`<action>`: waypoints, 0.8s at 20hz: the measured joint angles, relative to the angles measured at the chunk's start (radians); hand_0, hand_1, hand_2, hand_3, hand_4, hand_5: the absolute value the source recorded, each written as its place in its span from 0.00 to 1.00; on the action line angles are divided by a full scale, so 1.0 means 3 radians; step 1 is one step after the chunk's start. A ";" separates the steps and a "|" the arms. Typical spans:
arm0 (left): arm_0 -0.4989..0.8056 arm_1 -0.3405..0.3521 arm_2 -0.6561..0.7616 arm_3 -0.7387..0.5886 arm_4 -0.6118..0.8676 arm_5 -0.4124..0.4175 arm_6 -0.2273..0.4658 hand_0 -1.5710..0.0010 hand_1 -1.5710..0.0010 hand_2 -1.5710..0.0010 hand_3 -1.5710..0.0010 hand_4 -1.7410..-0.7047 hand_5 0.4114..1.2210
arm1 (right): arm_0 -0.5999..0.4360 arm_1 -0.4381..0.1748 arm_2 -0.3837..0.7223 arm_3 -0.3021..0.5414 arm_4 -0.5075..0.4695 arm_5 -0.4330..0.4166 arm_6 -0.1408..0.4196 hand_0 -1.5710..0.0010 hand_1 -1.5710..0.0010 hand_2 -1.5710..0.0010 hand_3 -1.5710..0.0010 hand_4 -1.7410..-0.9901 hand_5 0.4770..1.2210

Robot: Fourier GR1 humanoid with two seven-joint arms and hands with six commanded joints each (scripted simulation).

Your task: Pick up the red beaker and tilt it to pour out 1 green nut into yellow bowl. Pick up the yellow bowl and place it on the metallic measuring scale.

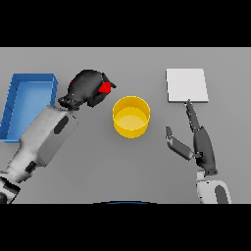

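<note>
Right now I see my left robot hand [87, 87] wrapped around the red beaker [105, 88], fingers curled over it so that only a small patch of red shows at the hand's right side. The beaker is held just left of the yellow bowl [131, 116], close to its upper left rim, though I cannot tell whether it touches the rim or how far it is tilted. The bowl sits upright on the grey desk [98, 166] near the middle of my view, and I cannot make out any nut inside it. My right robot hand [196, 139] rests low at the right, fingers straight and spread, thumb out to the left, holding nothing; its longest fingertip reaches the near edge of the white, square measuring scale [186, 85]. The scale lies flat, well apart from the bowl. A blue tray [14, 93] stands at the far left, beside my left forearm
</note>
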 measured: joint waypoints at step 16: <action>-0.1285 0.0026 -0.1500 0.0770 -0.1044 -0.0965 -0.0231 0.00 0.00 0.00 0.00 0.02 1.00 | -0.0043 0.0059 -0.0048 0.0099 0.0038 -0.0124 -0.0054 1.00 1.00 1.00 1.00 0.73 0.23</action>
